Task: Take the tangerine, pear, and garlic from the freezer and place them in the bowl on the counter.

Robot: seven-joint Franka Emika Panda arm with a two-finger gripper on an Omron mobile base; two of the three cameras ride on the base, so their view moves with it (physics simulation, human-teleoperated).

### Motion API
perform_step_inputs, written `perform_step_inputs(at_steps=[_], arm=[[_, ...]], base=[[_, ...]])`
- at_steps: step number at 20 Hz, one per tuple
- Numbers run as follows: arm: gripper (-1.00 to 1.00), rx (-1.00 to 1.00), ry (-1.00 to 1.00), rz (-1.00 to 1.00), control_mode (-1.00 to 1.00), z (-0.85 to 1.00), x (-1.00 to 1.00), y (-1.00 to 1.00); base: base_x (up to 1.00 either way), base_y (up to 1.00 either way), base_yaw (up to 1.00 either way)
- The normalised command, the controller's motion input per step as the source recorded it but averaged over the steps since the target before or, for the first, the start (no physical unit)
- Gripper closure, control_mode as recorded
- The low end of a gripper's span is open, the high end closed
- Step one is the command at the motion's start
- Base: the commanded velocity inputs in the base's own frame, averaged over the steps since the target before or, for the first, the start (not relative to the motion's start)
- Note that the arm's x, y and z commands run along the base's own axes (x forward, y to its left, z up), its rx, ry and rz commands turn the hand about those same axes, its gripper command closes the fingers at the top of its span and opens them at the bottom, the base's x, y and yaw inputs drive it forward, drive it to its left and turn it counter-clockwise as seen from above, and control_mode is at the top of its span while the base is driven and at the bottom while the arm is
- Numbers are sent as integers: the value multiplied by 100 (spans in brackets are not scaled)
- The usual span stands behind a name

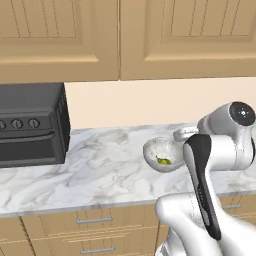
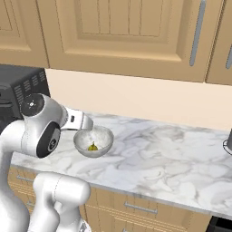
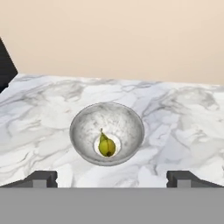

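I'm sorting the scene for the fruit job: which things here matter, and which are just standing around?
Job things:
small yellow-green pear
shallow off-white bowl holding it
white-and-grey marbled counter
open hand

Standing about:
black toaster oven
tan wooden wall cabinets

We see the bowl (image 3: 106, 133) standing on the counter (image 3: 175, 118), well forward of the back wall (image 3: 113, 39), with the pear (image 3: 106, 145) lying inside it on the bottom. To the bowl's left on the counter sits the toaster oven (image 1: 31, 125), well apart from it. Wall cabinets (image 1: 120, 37) hang above; drawers (image 1: 95, 220) sit below the counter edge. Our pincer (image 3: 112, 178) hangs before the bowl, jaws spread wide.
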Motion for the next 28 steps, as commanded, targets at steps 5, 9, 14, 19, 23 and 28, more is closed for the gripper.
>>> perform_step_inputs(at_steps=[5,9,14,19,23,28], arm=[[-100,0,-3,-1,-100,16,-48,0],[-100,0,-14,0,-100,39,-58,2],[-100,0,-12,0,-100,51,-42,10],[-100,0,-6,0,-100,49,-59,23],[-100,0,0,0,100,0,0,0],[-100,0,0,0,100,0,0,0]], base=[[0,0,0],[0,0,0],[0,0,0],[0,0,0],[-99,18,0],[-100,19,0]])
